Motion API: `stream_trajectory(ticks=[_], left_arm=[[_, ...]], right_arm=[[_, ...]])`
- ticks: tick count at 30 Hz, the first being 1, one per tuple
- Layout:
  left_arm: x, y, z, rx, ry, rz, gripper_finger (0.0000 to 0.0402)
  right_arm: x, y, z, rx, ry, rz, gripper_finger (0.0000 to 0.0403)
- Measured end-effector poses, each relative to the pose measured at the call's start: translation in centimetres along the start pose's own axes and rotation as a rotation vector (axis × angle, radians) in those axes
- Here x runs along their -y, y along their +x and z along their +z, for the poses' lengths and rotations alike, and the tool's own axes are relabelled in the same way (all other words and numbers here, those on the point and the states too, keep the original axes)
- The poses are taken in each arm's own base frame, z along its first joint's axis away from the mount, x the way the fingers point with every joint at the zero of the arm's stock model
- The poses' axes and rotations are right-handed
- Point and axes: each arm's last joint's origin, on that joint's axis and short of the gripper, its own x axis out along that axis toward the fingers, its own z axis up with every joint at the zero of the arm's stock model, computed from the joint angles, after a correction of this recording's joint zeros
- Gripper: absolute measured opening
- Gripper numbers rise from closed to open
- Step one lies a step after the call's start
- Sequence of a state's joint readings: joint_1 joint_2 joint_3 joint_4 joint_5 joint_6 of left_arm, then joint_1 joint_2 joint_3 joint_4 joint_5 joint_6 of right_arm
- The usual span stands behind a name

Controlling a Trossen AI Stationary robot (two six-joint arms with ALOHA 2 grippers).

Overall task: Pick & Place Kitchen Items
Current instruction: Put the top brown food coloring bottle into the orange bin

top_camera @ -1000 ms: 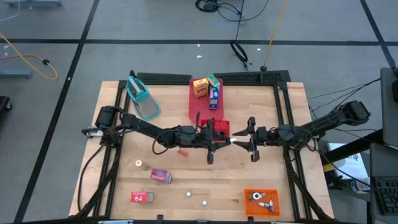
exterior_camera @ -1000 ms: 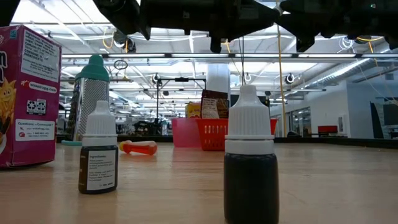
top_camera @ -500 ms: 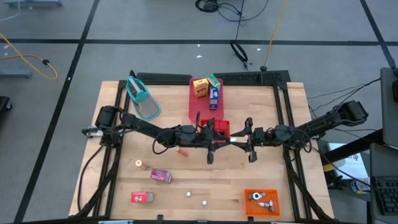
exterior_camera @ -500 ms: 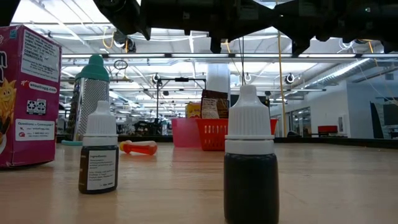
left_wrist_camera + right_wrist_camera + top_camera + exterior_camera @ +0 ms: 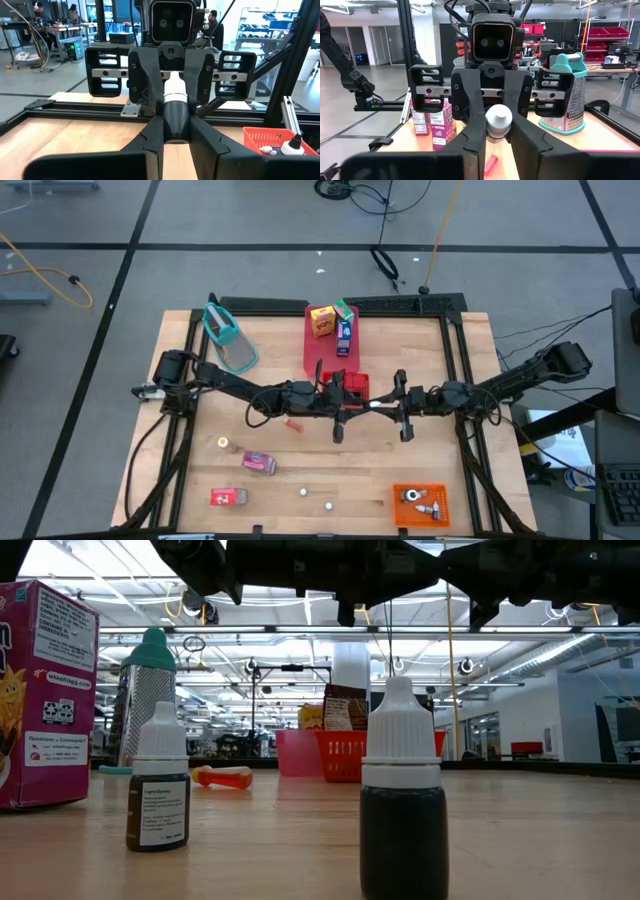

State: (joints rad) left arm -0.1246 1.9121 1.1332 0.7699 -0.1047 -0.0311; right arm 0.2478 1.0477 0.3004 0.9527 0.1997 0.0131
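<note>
Meanwhile 3 cartons (image 5: 333, 322) upright on red tray (image 5: 322, 352)

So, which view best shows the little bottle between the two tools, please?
The left wrist view: the bottle shows its white cap and dark body. The right wrist view shows only its cap end-on; the high view a pale speck; the low view nothing.

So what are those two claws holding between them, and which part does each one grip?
A small bottle: the left gripper clamps its dark body, the right gripper closes on its white cap.
</note>
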Motion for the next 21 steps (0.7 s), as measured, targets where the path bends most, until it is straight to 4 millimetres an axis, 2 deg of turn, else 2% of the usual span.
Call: stream_trajectory(ticks=[8,15,21], left_arm=[[0.0,0.0,-0.6,-0.065,0.007,0.002,0.0104],[-0.2,-0.3,-1.0,-0.149,0.062,0.048,0.0129],[-0.5,-1.5,-0.1,-0.270,0.082,0.121,0.0138]], right_arm=[[0.0,0.0,0.0,0.003,0.001,-0.005,0.0065],[-0.1,0.0,0.1,0.003,0.000,0.024,0.0053],[-0.3,-0.4,0.3,-0.021,0.040,0.104,0.0056]])
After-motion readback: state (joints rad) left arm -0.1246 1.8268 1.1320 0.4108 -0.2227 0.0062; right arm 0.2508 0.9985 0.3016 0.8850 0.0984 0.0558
